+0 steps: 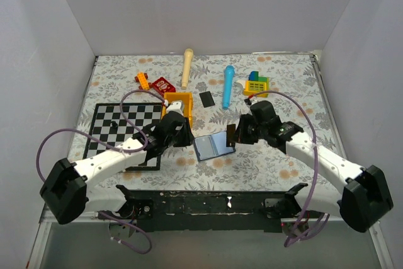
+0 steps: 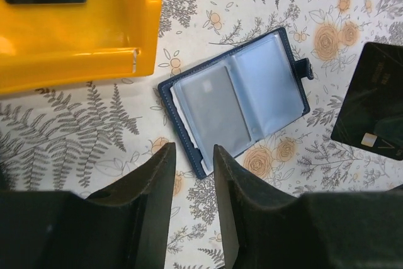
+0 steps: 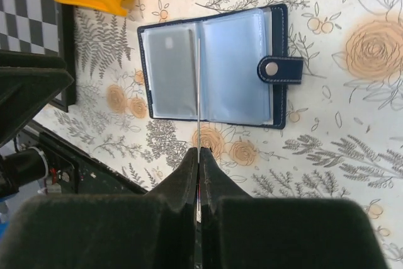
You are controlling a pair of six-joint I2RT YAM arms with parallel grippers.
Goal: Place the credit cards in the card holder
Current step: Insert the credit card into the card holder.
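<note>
White walls box in a table covered by a floral cloth (image 1: pixel 252 165), with grey ferns and orange roses on cream.

My right gripper (image 3: pixel 198 155) is pinched tight on a credit card (image 2: pixel 371 108). The card is thin, rigid and glossy black, with a small chip patch on its face. From my own wrist I see it only edge-on, as a pale hairline running straight out from my fingertips. I judge that I hold it by one end so the free end can lead into a pocket.

Just beyond and beneath that free end lies the card holder (image 3: pixel 233 67), opened flat like a small book. It has a navy stitched cover and cloudy pale-blue plastic pockets. A strap with a round silver snap stud (image 3: pixel 272 67) sits off to my right. A grey rectangle shows through the left pocket; whether it is a card I cannot tell.

My left gripper (image 2: pixel 192 162) has its two thick black fingers apart, with nothing clamped. The holder's nearest corner lies just ahead of the gap, and I cannot tell whether they touch. I judge this gripper sits there to steady the holder.

A hard yellow plastic tray (image 2: pixel 69 36) sits ahead of it and to its left. A second credit card (image 1: pixel 206 99) lies flat on the cloth, well beyond both grippers.
</note>
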